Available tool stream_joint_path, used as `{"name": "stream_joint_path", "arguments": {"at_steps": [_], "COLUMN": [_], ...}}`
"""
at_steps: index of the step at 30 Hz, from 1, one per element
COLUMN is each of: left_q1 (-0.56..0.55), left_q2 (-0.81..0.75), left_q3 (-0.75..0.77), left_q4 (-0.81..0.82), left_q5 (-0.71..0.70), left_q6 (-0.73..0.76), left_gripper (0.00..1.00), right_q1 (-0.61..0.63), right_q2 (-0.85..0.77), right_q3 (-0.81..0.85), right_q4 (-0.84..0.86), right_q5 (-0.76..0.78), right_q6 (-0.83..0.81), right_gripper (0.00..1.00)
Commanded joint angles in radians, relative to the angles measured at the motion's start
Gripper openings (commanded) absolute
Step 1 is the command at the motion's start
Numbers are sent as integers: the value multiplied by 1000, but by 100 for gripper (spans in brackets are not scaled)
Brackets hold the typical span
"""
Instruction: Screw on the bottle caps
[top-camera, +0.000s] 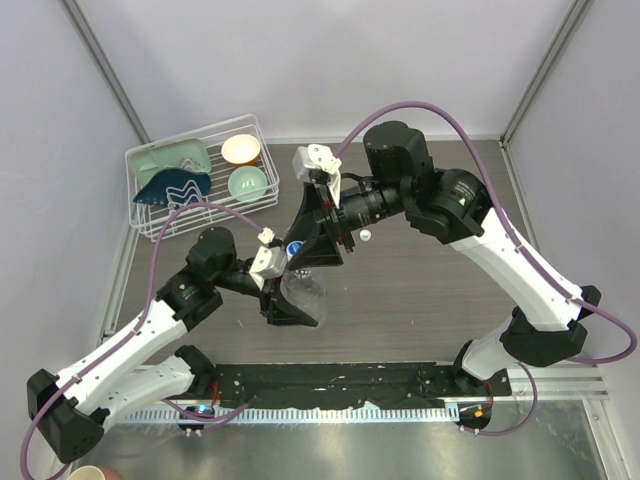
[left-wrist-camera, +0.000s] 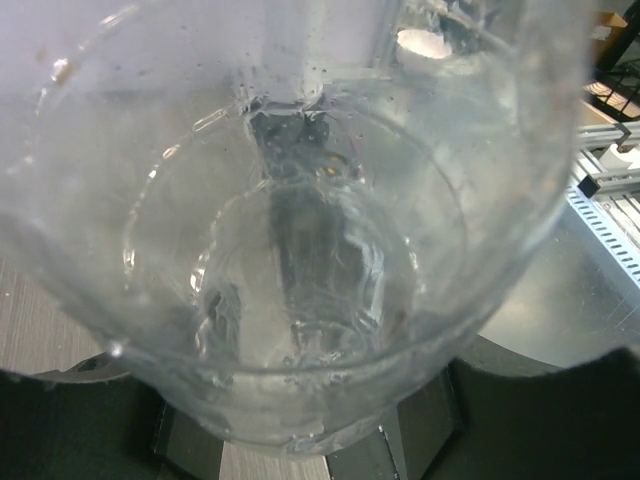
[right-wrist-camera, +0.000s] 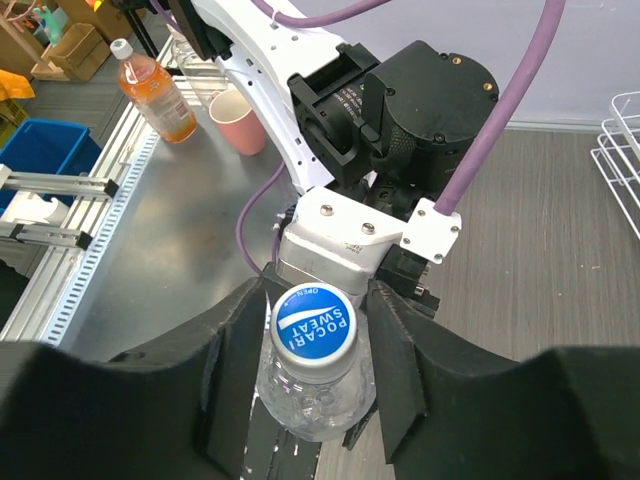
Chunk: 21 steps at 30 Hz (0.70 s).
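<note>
The left jaws clamp the clear bottle (right-wrist-camera: 315, 400) by its body, apparently to steady it. The right jaws close on its blue-printed cap (right-wrist-camera: 313, 322), likely ready to twist it.

Clear bottle (right-wrist-camera: 315, 395), blue cap (right-wrist-camera: 312, 322) atop (Pocari Sweat)

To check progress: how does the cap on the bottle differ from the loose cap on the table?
The bottle's cap has a blue printed top; the loose cap looks plain white. The bottle's cap sits inside the right gripper; the loose cap lies free on the table. Both are small, round.
</note>
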Motion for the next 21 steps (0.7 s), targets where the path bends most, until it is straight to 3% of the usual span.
{"name": "stream_joint_path", "arguments": {"at_steps": [1, 3, 8, 12, 17, 21], "left_q1": [10, 10, 13, 16, 21, 21], "left_q2": [-9, -9, -14, -17, -20, -15], "left_q3": [39, 37, 36, 33, 37, 37], "left_q4": [39, 39, 37, 50, 109, 203], "left_q5": [-18, -21, -27, -59, -212, -496], "left_q6": [-20, -21, -21, -24, -23, -6], "left_gripper": [0, 0, 0, 0, 0, 0], "right_q1": [-1, -2, -2, -2, -1, 8], "right_q2": [-48, -46, -51, -59, -54, -25], "right_q3": [1, 1, -24, -60, -111, -113], "right_q4": [64, 67, 66, 57, 14, 9], "right_q5": [-18, -19, -19, 24, 327, 591], "right_q6": [29, 32, 38, 44, 73, 141], "right_gripper": [45, 35, 27, 13, 3, 1]}}
